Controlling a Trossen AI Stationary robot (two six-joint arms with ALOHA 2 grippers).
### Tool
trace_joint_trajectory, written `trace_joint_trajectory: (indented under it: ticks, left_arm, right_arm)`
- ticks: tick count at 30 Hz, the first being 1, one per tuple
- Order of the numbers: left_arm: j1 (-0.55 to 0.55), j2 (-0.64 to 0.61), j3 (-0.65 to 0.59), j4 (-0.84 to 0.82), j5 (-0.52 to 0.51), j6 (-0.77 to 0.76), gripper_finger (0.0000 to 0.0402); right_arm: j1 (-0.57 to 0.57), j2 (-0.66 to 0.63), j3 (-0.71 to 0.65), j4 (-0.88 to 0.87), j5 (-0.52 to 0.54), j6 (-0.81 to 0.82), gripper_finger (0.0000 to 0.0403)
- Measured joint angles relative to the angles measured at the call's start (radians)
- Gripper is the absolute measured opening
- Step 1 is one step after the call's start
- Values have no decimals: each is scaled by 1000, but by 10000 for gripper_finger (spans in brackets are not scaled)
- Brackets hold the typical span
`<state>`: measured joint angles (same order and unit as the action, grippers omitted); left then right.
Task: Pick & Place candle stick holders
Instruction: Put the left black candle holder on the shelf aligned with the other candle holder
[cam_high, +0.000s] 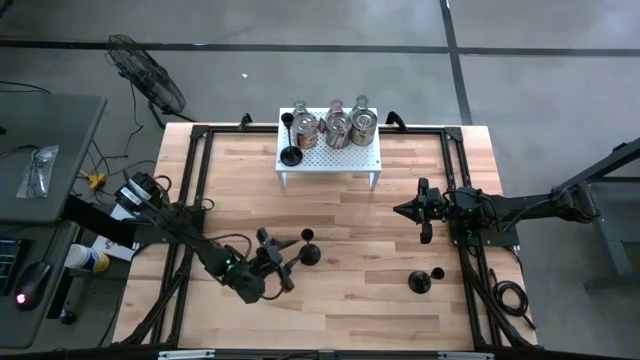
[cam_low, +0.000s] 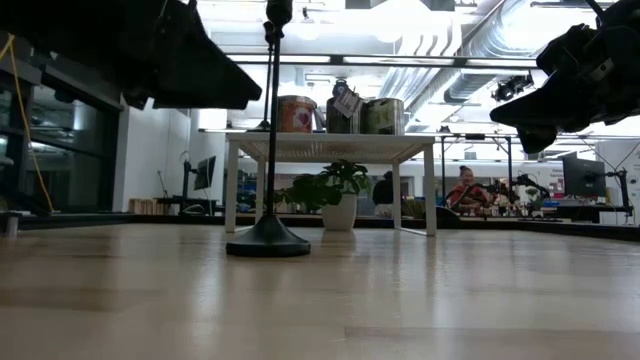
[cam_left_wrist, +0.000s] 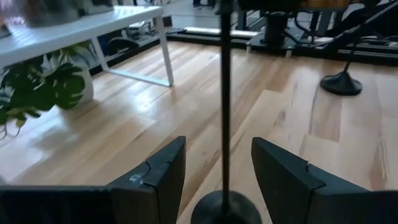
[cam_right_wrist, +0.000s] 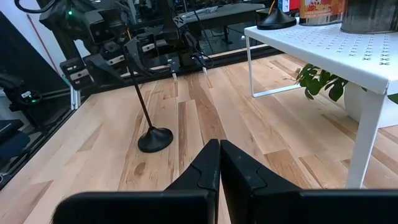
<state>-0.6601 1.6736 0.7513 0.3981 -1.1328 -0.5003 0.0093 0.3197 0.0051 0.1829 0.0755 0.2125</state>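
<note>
A black candle stick holder (cam_high: 310, 252) with a round base and a thin stem (cam_left_wrist: 225, 93) stands on its base on the wooden table, left of centre. My left gripper (cam_left_wrist: 217, 142) is open, one finger on either side of the stem high above the base (cam_left_wrist: 225, 208), and touches nothing. A second black holder (cam_high: 420, 282) stands near the right front. A third black one (cam_high: 290, 155) and several squat glass or silvery holders (cam_high: 337, 125) stand on the white rack (cam_high: 350, 158). My right gripper (cam_right_wrist: 219, 146) waits shut at the table's right side.
The white perforated rack (cam_low: 330, 147) stands on thin legs at the far middle, with a potted plant (cam_low: 335, 190) showing beneath it. Black frame rails (cam_high: 190, 200) run along the table's left and right sides. Bare wood lies between the two arms (cam_high: 360, 240).
</note>
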Motion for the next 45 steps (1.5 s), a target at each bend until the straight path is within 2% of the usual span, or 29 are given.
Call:
trace_joint_trajectory:
  ticks: [6, 8, 13, 18, 23, 28, 32, 37, 45]
  left_arm:
    - [51, 7, 0, 112, 8, 61, 178]
    - [77, 7, 1, 135, 45, 61, 178]
    - [123, 7, 30, 132, 123, 77, 178]
    - [124, 7, 64, 124, 124, 156, 177]
    - [123, 7, 68, 116, 129, 162, 173]
    - [109, 7, 68, 132, 90, 160, 134]
    - [92, 7, 68, 132, 51, 174, 84]
    - [90, 7, 69, 135, 60, 178, 17]
    - [91, 7, 69, 147, 54, 182, 13]
  right_arm:
    - [0, 0, 0, 0, 0, 0, 4]
    - [0, 0, 0, 0, 0, 0, 4]
    - [0, 0, 0, 0, 0, 0, 4]
    - [0, 0, 0, 0, 0, 0, 4]
    - [0, 0, 0, 0, 0, 0, 4]
    - [0, 0, 0, 0, 0, 0, 4]
    - [0, 0, 0, 0, 0, 0, 4]
    - [0, 0, 0, 0, 0, 0, 4]
    - [0, 0, 0, 0, 0, 0, 4]
